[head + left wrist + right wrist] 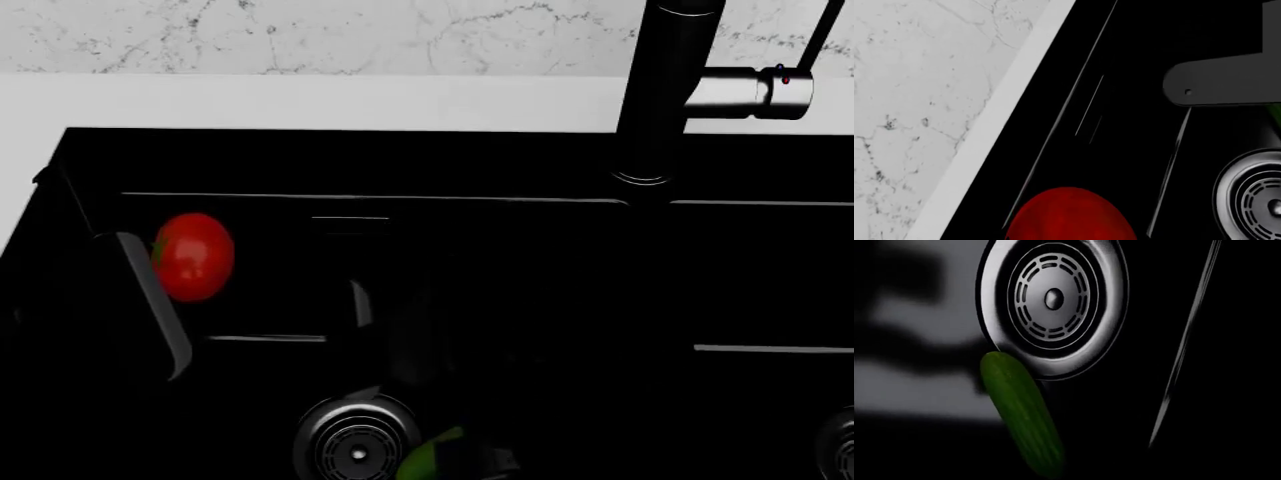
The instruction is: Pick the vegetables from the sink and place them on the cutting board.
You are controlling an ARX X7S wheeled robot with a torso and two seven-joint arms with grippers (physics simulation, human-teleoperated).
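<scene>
The red tomato hangs above the floor of the black sink, in its left basin. My left gripper is shut on it, and one grey finger shows against its left side. In the left wrist view the tomato fills the space at the jaws. The dark green cucumber lies on the basin floor beside the round metal drain. Only its tip shows in the head view. A grey part of my right arm hovers over the cucumber; its jaws are lost in the dark. The cutting board is out of view.
The tall black faucet with its steel lever rises behind the sink's divider. White counter and a marble wall lie beyond. A second drain shows at the right edge.
</scene>
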